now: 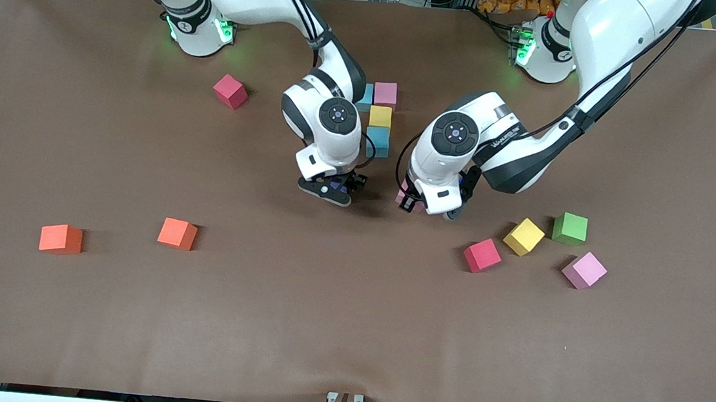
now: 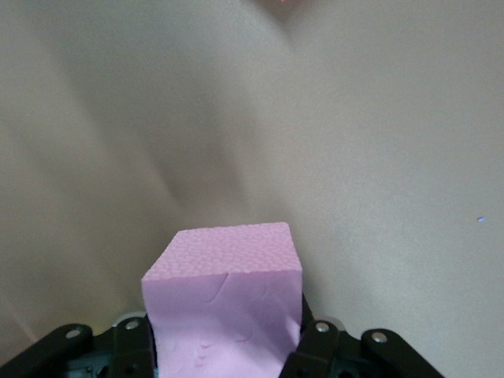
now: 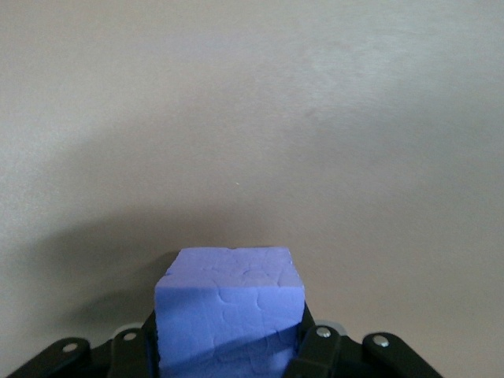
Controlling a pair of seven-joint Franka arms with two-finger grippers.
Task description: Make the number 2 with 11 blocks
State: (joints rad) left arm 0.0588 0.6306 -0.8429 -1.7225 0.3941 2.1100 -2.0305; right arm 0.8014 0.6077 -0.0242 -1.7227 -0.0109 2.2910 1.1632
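Even, fairly bright overhead light falls on the brown table (image 1: 347,329), and the front view is sharp throughout. Short soft shadows sit close against the loose cubes, such as the orange cube (image 1: 60,238). Green glow from the arm bases tints the table next to them. In the left wrist view the pink cube (image 2: 224,303) is crisp — the table around it is smeared with streaky blur. In the right wrist view the purple cube (image 3: 228,315) is sharp, its lower face shaded — a broad soft shadow lies on the table beside it.

No lettering is legible on the arms, blocks or table.
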